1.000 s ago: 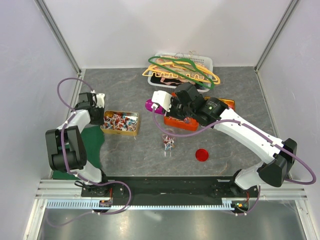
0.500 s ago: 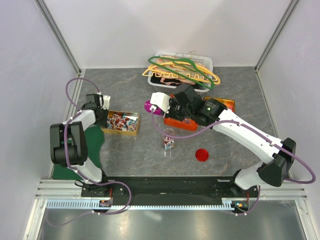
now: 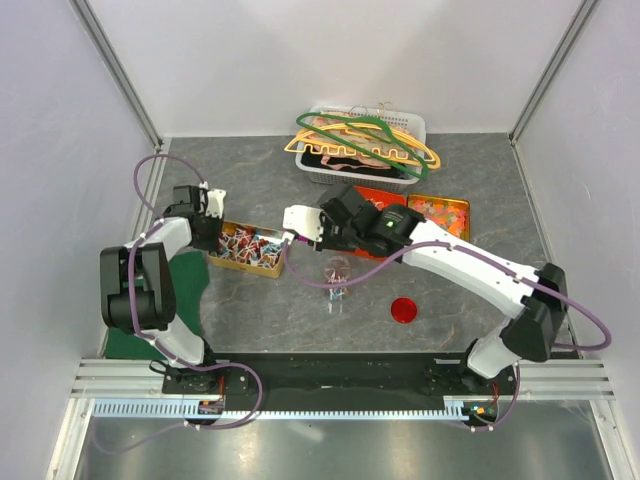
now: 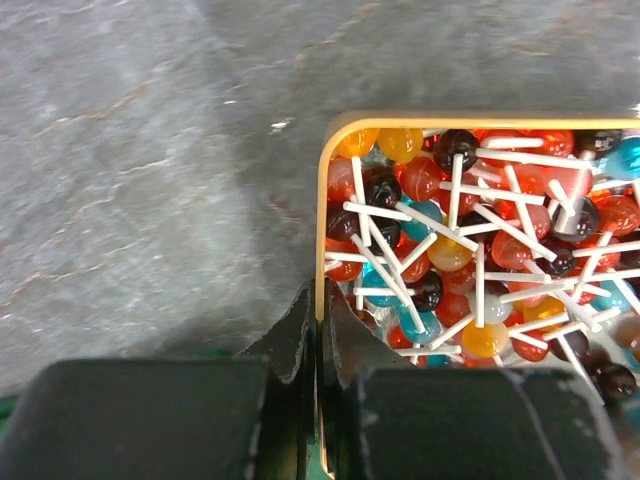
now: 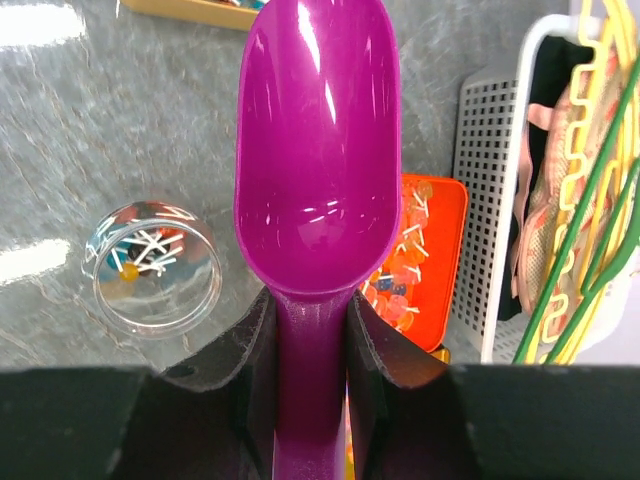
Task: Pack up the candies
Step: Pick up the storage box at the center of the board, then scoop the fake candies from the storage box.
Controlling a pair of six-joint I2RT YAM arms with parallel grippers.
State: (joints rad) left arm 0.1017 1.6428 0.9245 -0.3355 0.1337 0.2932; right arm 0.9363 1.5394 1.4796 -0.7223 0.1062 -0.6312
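L jaws: pressed together on left-end wall of tin (image 4: 420,118); one tip inside, other outside.
Candies (image 4: 450,252): mostly in tin, piled to approx rim level; round balls on white sticks; red, orange, blue, dark.
Tin: gold, rectangular, flat on surface (image 3: 260,320); left end just beside green cloth (image 3: 185,285).
R jaws: clamped on handle of scoop (image 5: 315,150), one each side, handle filling the gap.
Scoop: purple, bowl facing up, empty; tip near tin's right end; touching it or not, couldn't tell.
Jar (image 5: 150,330): clear glass, upright, mouth open; stood on surface between tin & lid (image 3: 403,310); few candies at bottom; apart from scoop, to its left in R wrist view.
Lid: red, round, flat on surface; right of jar, well apart.
Tray (image 5: 458,260): orange, behind jar, partly hidden under R arm in top view; more candies inside; just beside basket (image 5: 490,200).
Basket: white mesh, at far edge of surface; hangers (image 3: 360,145) piled across top, green & yellow-orange.
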